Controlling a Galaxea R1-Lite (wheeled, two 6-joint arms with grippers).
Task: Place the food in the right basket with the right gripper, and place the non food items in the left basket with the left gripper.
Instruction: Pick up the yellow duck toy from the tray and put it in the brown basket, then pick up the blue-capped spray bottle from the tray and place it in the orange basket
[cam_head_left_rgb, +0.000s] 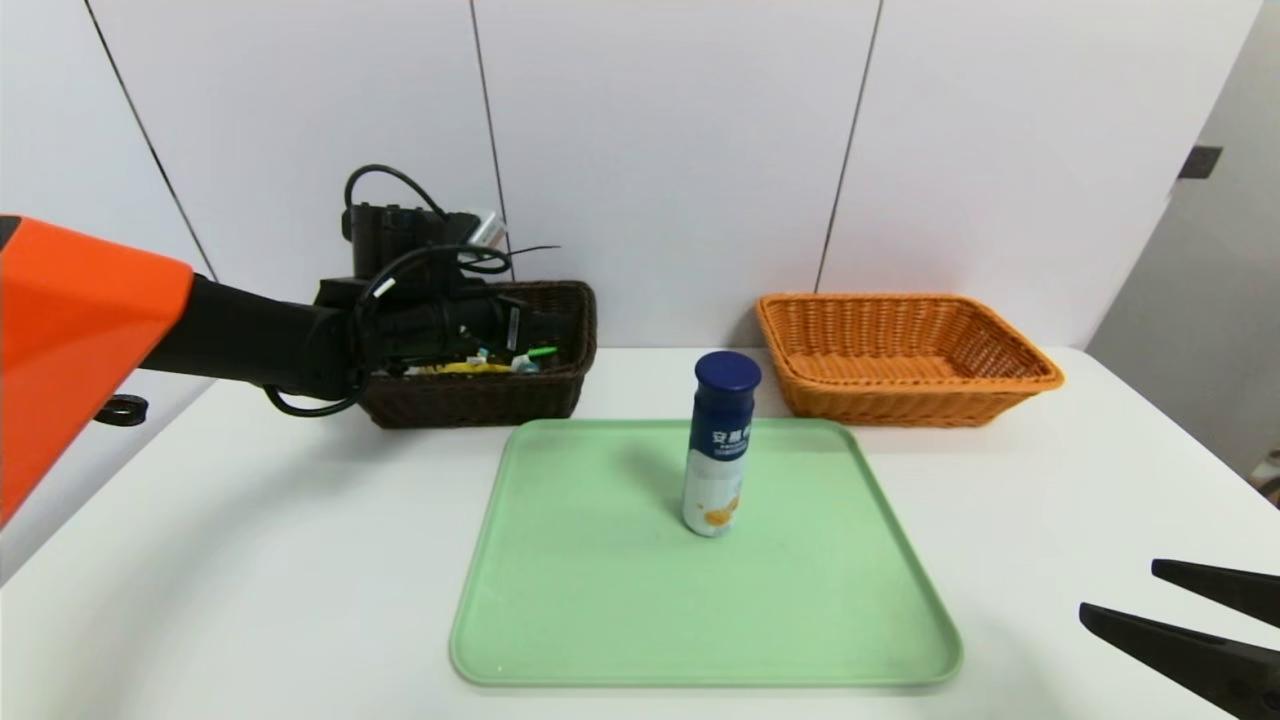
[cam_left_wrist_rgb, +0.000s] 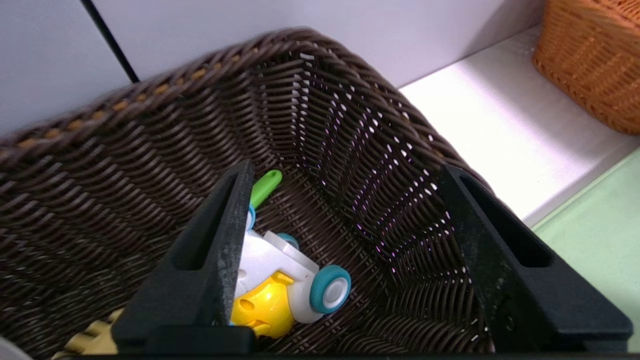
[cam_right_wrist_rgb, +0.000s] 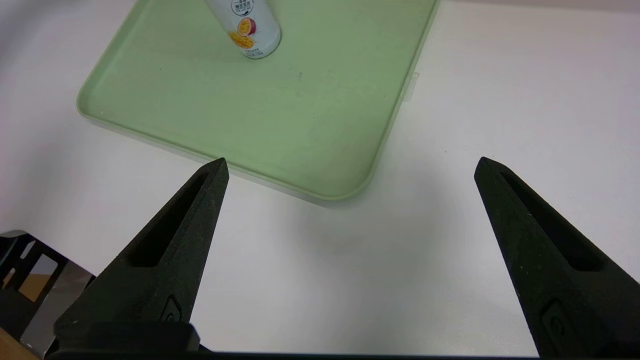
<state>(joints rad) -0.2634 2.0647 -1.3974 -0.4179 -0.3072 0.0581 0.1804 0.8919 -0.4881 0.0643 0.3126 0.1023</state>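
- Left gripper (cam_left_wrist_rgb: 345, 170): over the dark brown left basket (cam_head_left_rgb: 475, 400), fingers apart, nothing between them.
- Contents of that basket: a white and yellow toy with teal wheels (cam_left_wrist_rgb: 280, 290); a green rod-shaped piece (cam_left_wrist_rgb: 266, 188), partly hidden; a tan item (cam_left_wrist_rgb: 95, 335), mostly behind a finger, kind not legible.
- Right gripper (cam_head_left_rgb: 1115, 592): above the counter (cam_head_left_rgb: 250, 560), near the tray's near right corner; fingers wide apart, holding nothing.
- Bottle, one (cam_head_left_rgb: 717, 450): blue cap, pale lower body with fruit print; upright on the green tray (cam_head_left_rgb: 560, 640), toward its far side. Judged a drink, hence food.
- Right basket (cam_head_left_rgb: 910, 408): orange-brown wicker, behind the tray and to the right, its visible interior showing bare weave.
- Step in hand, as judged: the non-food side appears finished, the left gripper having only to lift clear of the basket; the food item remains to be sorted.
- Next move, as judged: right gripper to travel in over the tray, set its fingers on either side of the bottle, close, raise it above the orange-brown rim and release inside.
- Handling note: tall and narrow, likely to topple if nudged off-centre; a grip around the middle seems advisable.
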